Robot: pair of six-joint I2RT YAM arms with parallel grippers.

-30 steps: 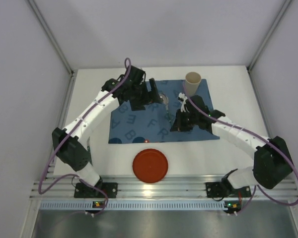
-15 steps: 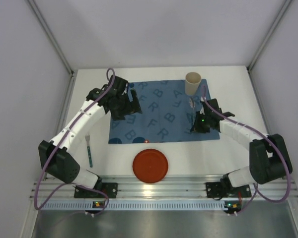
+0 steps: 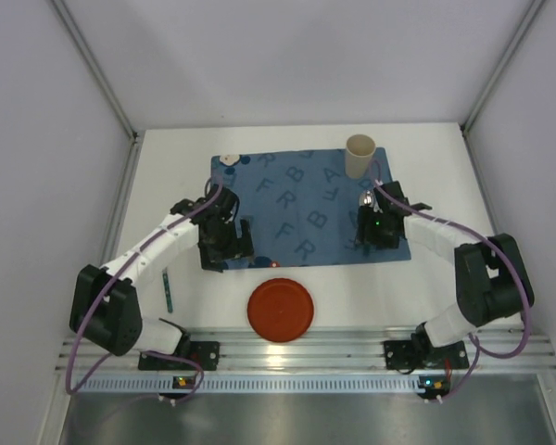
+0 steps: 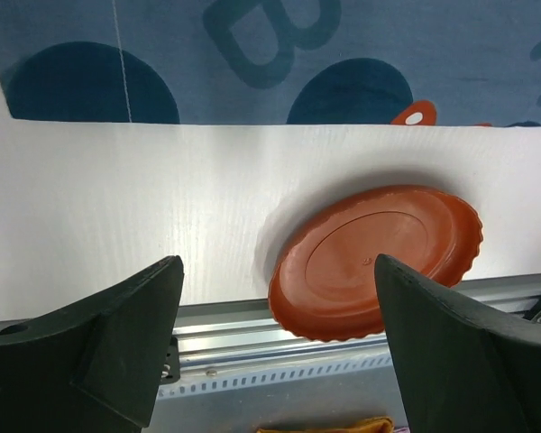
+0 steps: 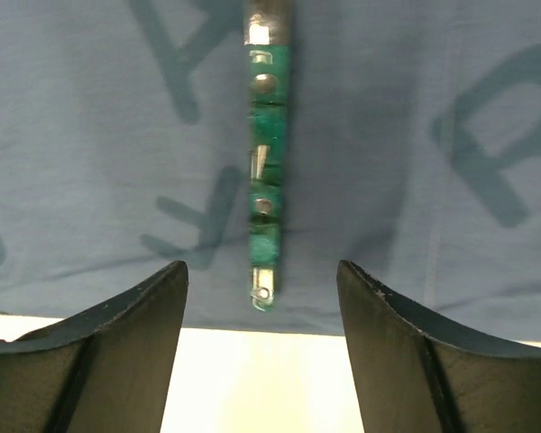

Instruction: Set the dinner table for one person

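The dinner table (image 3: pixel 435 278) is a white tabletop with a blue lettered placemat (image 3: pixel 296 199) on it. A green-handled utensil (image 5: pixel 266 180) lies on the mat's right side, its metal end (image 3: pixel 364 198) pointing toward the beige cup (image 3: pixel 360 155). My right gripper (image 5: pixel 261 271) hovers open over the handle's end, with nothing between its fingers. A red plate (image 3: pixel 281 311) rests near the front rail. My left gripper (image 3: pixel 230 243) is open over the mat's near-left corner. In the left wrist view the plate (image 4: pixel 379 257) shows beyond the left gripper (image 4: pixel 275 266).
A second green-handled utensil (image 3: pixel 169 289) lies on the white top left of the mat. A small white design is printed at the mat's far-left corner. The ribbed aluminium rail (image 3: pixel 287 352) runs along the near edge, and walls close in left, right and back.
My right gripper has opened and let go of the green-handled utensil, which now lies on the mat. The left arm has drawn back from the mat's far side to its near-left corner.
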